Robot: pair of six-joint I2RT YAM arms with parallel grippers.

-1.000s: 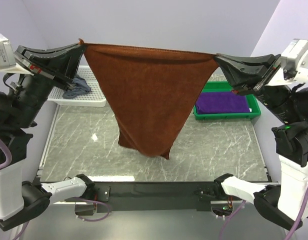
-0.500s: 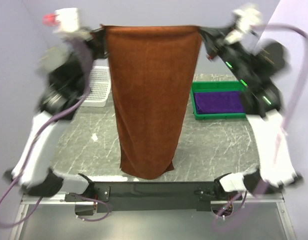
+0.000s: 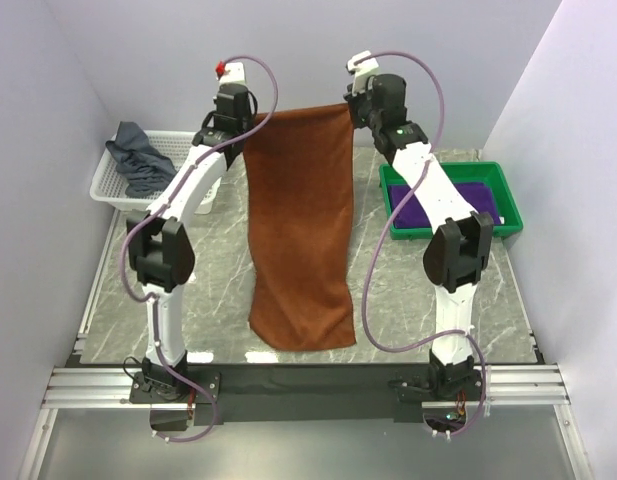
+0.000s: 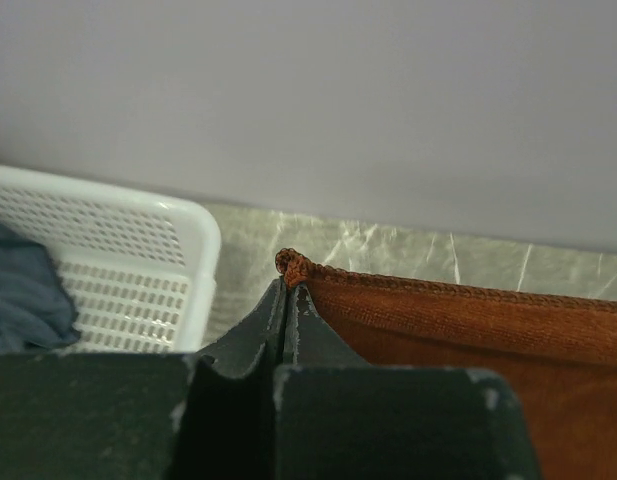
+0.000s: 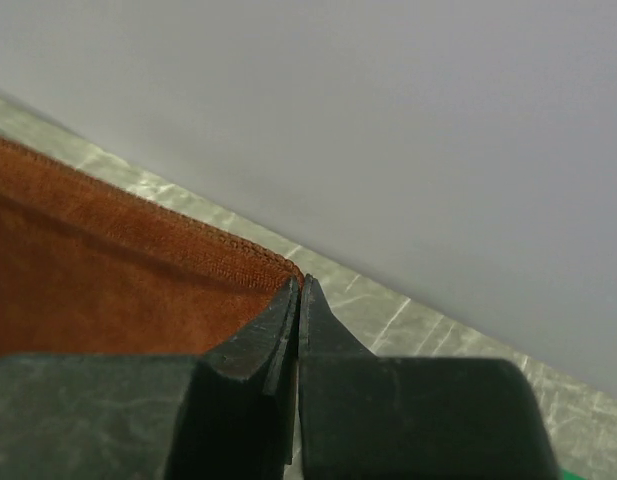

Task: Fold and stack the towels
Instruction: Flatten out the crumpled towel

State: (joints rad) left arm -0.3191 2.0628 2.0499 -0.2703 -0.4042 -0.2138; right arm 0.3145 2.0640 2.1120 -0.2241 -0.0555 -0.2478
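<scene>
Top external, done: a purple towel [image 3: 485,200] lies flat in the green tray [image 3: 493,232] at 3 o'clock. To my eye it is already folded and put by.
Top external, left to do: the rust-brown towel [image 3: 300,230] is at full length with no fold in it, and a grey-blue towel [image 3: 136,160] is heaped in the white basket [image 3: 180,148] at 10 o'clock. I'd put the job well short of halfway.
Top external, where the towel is: its top edge is stretched between the two arms at 12 o'clock, close to the back wall. The cloth runs down the middle, and its lower end seems to rest on the counter [image 3: 418,300] toward 6 o'clock.
Top external, jaws: the left jaws sit at the towel's top left corner and the right jaws at its top right corner. They are too small here to judge the gap.
Left wrist, jaws: pressed together with no gap, pinching the towel's corner. A little tuft of hem pokes out just past the tips at 12 o'clock, and the cloth runs off toward 3 o'clock. The basket sits at 9 o'clock.
Right wrist, jaws: closed tight with the other corner caught at the tips. The cloth spreads away toward 9 o'clock, with counter and pale wall beyond.
</scene>
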